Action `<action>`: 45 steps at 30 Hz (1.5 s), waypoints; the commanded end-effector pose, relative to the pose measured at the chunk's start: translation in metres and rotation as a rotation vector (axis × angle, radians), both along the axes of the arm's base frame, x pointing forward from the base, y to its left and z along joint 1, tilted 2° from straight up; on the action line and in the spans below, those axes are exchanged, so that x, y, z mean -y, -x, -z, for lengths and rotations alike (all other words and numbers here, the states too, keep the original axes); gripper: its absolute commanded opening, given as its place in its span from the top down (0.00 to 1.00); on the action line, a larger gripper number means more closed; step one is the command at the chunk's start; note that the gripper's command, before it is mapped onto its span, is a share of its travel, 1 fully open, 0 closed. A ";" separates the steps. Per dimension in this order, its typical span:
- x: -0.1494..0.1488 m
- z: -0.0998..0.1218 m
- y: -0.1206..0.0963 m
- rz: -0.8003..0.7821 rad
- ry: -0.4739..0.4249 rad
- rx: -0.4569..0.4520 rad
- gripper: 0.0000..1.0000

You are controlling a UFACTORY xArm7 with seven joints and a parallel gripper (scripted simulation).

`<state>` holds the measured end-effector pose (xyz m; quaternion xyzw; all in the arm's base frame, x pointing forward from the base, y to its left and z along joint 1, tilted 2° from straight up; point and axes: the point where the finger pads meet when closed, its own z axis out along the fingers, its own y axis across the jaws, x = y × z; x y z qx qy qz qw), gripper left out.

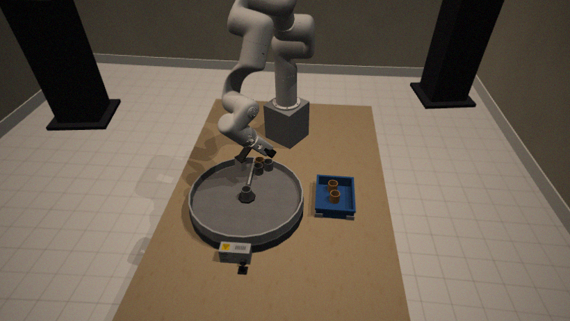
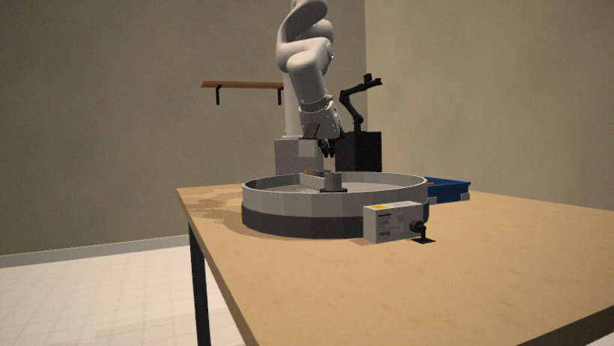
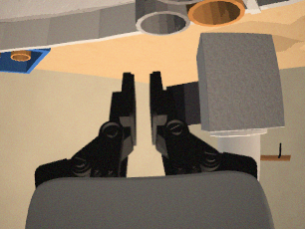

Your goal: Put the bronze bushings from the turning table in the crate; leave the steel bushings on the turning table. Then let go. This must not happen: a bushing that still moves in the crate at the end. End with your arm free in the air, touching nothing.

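Note:
The grey turning table (image 1: 245,201) holds one bronze bushing (image 1: 259,160) and two steel bushings (image 1: 268,165) (image 1: 258,168), clustered at its far rim beside a radial bar. My gripper (image 1: 271,152) hangs a little above and behind that cluster, shut with only a narrow slit between the fingers and nothing in it. The blue crate (image 1: 335,195) to the right of the turning table holds two bronze bushings (image 1: 332,185) (image 1: 334,195).
A central hub (image 1: 247,195) stands upright in the middle of the turning table, which has a raised rim. A grey control box (image 1: 234,252) sits against its front edge. The arm's grey pedestal (image 1: 286,121) stands just behind the gripper.

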<state>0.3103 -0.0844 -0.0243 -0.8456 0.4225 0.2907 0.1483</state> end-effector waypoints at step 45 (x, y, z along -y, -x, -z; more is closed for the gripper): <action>0.001 0.022 -0.002 0.001 0.001 0.003 0.89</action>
